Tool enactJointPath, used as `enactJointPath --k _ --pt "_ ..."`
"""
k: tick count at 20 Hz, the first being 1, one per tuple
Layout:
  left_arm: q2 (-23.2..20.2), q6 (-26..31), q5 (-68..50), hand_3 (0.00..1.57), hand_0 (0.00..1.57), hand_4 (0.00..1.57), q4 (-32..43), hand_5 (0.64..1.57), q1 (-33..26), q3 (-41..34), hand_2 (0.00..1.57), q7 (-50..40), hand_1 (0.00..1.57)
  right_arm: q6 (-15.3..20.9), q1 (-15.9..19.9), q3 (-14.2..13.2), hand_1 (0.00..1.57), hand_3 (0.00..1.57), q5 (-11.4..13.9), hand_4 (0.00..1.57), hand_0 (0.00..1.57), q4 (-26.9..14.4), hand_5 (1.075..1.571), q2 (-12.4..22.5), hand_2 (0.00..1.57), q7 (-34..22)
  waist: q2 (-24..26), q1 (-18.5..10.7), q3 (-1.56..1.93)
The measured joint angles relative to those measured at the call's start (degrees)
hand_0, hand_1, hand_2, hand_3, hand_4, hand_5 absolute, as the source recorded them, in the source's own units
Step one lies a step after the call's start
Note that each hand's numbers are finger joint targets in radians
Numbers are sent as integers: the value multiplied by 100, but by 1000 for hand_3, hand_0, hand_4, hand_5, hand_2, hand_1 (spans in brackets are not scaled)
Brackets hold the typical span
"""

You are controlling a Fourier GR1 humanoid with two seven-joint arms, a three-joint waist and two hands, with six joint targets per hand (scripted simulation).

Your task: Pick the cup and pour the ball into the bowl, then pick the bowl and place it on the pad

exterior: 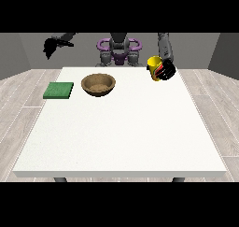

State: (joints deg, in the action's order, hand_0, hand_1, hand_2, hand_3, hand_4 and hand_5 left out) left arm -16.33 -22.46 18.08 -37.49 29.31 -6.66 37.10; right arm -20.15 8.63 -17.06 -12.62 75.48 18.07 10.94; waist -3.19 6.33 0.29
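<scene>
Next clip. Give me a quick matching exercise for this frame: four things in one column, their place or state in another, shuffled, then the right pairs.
Things:
1. yellow cup
2. brown wooden bowl
3. green square pad
4. hand at the view's left

Places or states:
A. flat near the table's left edge
B. raised off the table, holding nothing
C. held in the black hand at the view's right
D. on the white table, between pad and cup

Pairs: 1-C, 2-D, 3-A, 4-B

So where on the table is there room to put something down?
The whole near half of the table is bare, from the bowl to the edge nearest the camera. There is also a bare stretch between the bowl and the yellow cup. It is tighter between the green pad and the bowl.
</scene>
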Motion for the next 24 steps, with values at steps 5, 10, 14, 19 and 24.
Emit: enactJointPath --k 5,10,14,19,24 --pt "-556 15 653 1571 1473 1571 -24 1278 676 349 1571 -1215 1473 -25 43 -35 0 0 34 0 0 -360 1568 -16 0 140 131 -25 -11" --pt "-318 -129 1217 1571 1486 1571 -194 1274 923 738 1571 -2119 1486 -106 14 -43 0 0 92 0 0 -665 1569 -8 0 317 260 -53 -21" --pt "-106 -464 1869 1571 1496 1507 -178 1245 1204 1109 1571 -2893 1496 -246 97 -52 0 0 27 0 0 -775 1569 54 0 298 317 52 -21" --pt "145 -598 2916 1571 1559 1571 -126 1207 1651 1763 1571 -3951 1559 -332 192 -165 0 0 3 0 0 -1080 1570 198 0 378 454 25 -18" --pt "321 -460 4119 1571 1514 1413 35 1378 2165 2535 1571 -4858 1514 -425 296 -225 0 0 -58 0 0 -1310 1571 272 0 370 594 70 -13"
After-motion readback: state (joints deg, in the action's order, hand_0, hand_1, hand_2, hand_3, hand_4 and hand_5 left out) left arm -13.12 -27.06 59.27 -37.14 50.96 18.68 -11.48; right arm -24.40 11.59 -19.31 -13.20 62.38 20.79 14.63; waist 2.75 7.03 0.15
